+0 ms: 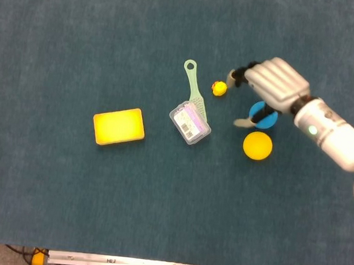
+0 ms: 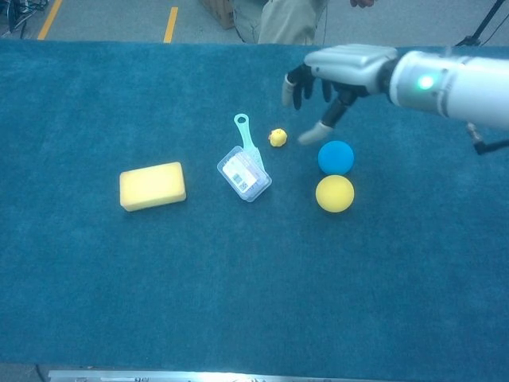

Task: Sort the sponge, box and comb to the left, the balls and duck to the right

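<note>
Two balls, blue (image 2: 336,157) and yellow (image 2: 334,193), sat touching beside the duck (image 2: 277,137); right hand (image 2: 340,68) hovered above them, fingers spread, holding nothing, comb (image 1: 194,87) against the box (image 1: 189,122)

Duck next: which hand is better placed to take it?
Right, as I judge it. The right hand hovers open just beside the duck, fingers spread toward it, holding nothing. The left hand shows in neither view. The duck sits apart from the comb and blue ball.
</note>
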### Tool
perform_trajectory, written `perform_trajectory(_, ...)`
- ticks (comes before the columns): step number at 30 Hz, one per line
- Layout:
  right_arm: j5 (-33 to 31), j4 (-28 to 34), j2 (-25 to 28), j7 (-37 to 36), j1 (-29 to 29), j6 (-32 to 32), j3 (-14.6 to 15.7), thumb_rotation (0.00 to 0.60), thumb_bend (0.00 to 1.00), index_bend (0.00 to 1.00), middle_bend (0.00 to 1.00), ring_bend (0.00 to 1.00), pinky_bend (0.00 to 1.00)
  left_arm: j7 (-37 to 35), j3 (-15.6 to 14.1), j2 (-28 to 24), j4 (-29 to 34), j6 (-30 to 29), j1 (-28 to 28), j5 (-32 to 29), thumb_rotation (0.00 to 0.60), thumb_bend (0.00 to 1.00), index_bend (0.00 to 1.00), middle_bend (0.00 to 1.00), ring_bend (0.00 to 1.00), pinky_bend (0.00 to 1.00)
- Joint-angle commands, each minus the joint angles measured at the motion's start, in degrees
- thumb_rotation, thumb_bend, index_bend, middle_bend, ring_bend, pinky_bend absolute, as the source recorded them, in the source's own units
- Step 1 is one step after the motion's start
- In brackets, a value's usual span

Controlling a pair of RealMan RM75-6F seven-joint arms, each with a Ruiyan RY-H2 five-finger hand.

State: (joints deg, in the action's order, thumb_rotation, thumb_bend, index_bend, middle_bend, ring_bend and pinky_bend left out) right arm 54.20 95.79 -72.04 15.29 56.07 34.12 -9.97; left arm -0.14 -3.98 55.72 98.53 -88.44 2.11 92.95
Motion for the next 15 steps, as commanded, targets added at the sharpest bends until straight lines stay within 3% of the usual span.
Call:
perform_trajectory(1,-2.48,-2.68,-2.09,-0.25,2.69,-1.78,-0.37,0.370,0.00,0.33,0.38,0.27,0.34,-0.10,-0.05,-0.05,-0.03,-0.20,0.19,-0.15,0.600,0.43,0.36,0.34,0.31,0.22)
perform_trajectory(6,-5.21,-5.84,-5.28,1.83,5.66,-2.24,1.40,0.363,0.00,0.33,0.38,0.25,0.27,-0.26,-0.15,-0.28,0.02,-0.57,0.57,-0.48,0.600,0.43,0.36,0.34,0.31,0.22)
perform_trajectory(15,-10.99,-13.83,-12.42,5.98,10.39,-1.15,4.43,0.362,0.00,0.33,0.38,0.24,0.25,-0.04,-0.25,-0.19,0.43,-0.74,0.89,-0.73,0.600,0.43,0.36,0.34,0.31,0.22)
